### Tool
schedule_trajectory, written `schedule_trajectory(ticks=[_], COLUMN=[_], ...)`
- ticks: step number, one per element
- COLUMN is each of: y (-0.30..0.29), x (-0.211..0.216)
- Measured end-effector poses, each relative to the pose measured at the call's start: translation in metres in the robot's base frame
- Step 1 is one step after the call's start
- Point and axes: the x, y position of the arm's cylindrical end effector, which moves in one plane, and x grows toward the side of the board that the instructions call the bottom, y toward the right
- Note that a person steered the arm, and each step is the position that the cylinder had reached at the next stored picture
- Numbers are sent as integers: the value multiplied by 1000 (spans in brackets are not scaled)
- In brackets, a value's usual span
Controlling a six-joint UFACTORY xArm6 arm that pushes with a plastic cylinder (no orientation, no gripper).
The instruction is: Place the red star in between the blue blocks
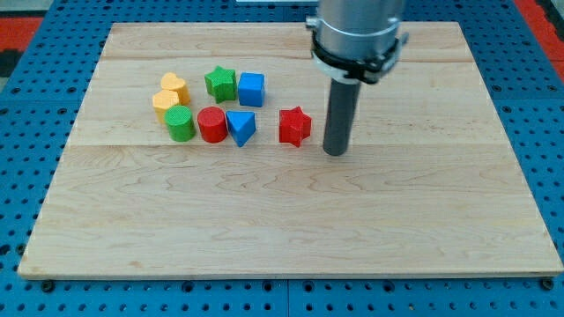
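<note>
The red star (295, 125) lies on the wooden board, right of the block cluster. The blue cube (252, 89) sits up and to its left; the blue triangle (241, 127) lies just below the cube, to the star's left with a gap between them. My tip (335, 151) rests on the board just right of the red star, slightly lower in the view, with a small gap to the star. The rod rises from it to the grey arm housing at the view's top.
A green star (220, 83) sits left of the blue cube. A red cylinder (211, 125) touches the blue triangle's left side. A green cylinder (180, 122) and two yellow blocks (169, 94) lie further left. The wooden board (397, 229) is edged by blue matting.
</note>
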Motion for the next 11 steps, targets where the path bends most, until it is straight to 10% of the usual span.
schedule_trajectory(ticks=[5,11], y=[-36,-37], x=[-81,-47])
